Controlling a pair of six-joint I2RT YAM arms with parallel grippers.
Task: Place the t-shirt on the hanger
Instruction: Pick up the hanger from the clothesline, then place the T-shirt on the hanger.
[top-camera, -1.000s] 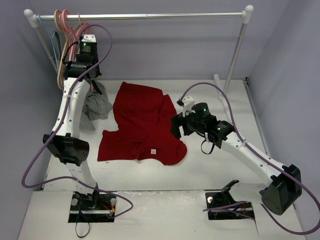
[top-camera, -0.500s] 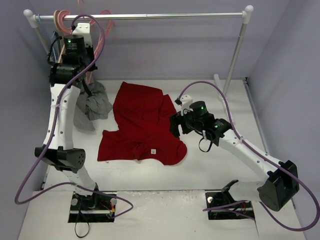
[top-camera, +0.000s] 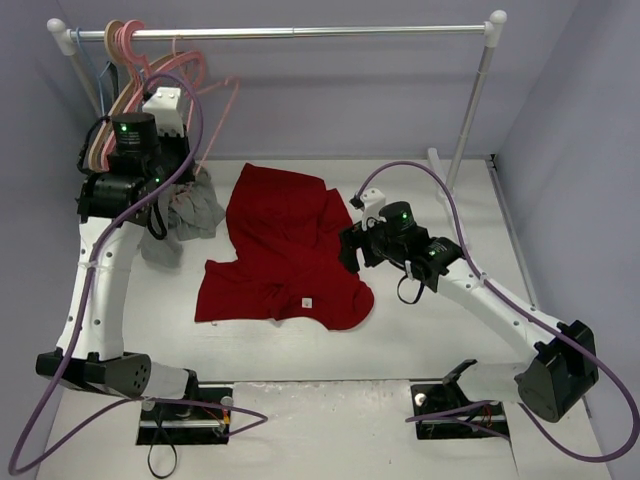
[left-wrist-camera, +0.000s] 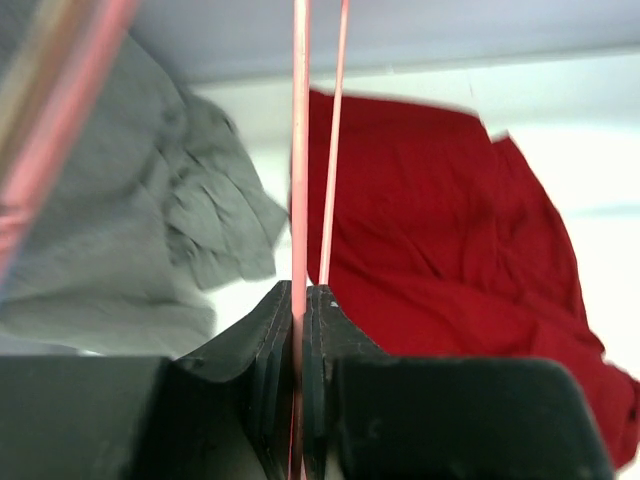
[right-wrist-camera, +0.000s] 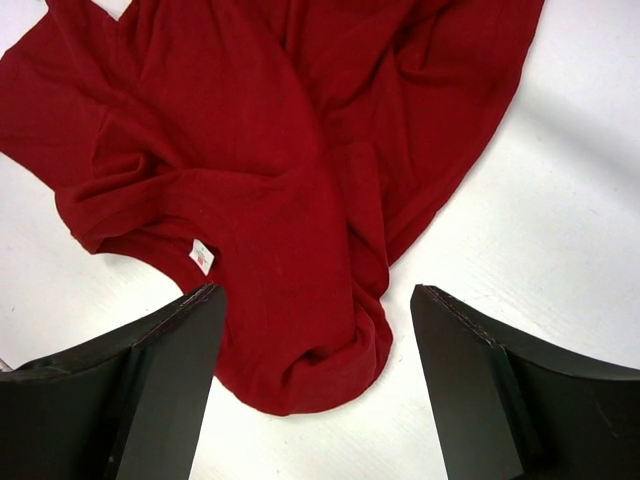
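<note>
My left gripper (left-wrist-camera: 298, 300) is closed tight on one thin wire of the hanger (left-wrist-camera: 299, 120). I hold it in the air below the rail (top-camera: 300, 32), near the grey garment (left-wrist-camera: 120, 230). My right gripper (right-wrist-camera: 315, 295) is wide open and holds nothing. It is just over the right edge of the t-shirt (top-camera: 285, 245), which lies crumpled on the desk (top-camera: 300, 350) with its neck label (right-wrist-camera: 201, 256) showing.

I think the wire can turn or slip between my jaws, because it is so thin. The hook may also catch on the other hangers (top-camera: 120, 45). I cannot tell if the hook is free: the wrist view cuts it off, and from above the pink wires mix together. The left side of that wrist view is blurred.
</note>
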